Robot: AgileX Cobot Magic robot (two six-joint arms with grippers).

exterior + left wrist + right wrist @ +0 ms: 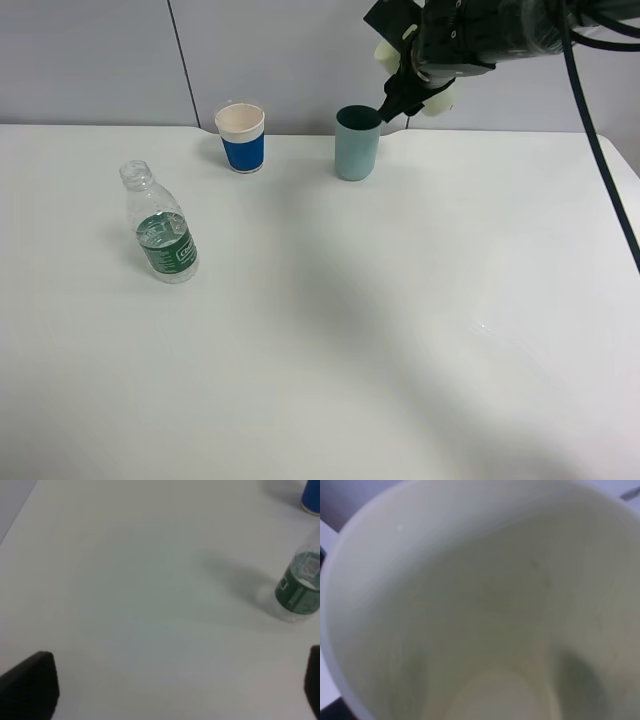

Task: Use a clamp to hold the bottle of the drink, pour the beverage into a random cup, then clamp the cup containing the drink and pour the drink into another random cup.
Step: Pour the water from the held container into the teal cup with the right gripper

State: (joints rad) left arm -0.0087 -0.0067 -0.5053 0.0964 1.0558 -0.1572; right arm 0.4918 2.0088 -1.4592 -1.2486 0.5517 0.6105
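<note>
My right gripper (412, 75) hangs at the back of the table, shut on the pale yellow-green cup (440, 100), which is tipped on its side just above and right of the teal cup (357, 145). The pale cup's inside (485, 620) fills the right wrist view; I see no liquid stream. The clear bottle (165, 235) with a green label stands uncapped at the left, some clear beverage in its lower part. My left gripper (170, 690) is open over bare table, its black fingers (30, 685) wide apart, and the bottle (300, 587) stands ahead of it, untouched.
A white paper cup with a blue band (241, 138) stands at the back, left of the teal cup; its blue edge (312, 497) shows in the left wrist view. The white table (400, 350) meets a grey wall behind the cups. A black cable trails from the right arm.
</note>
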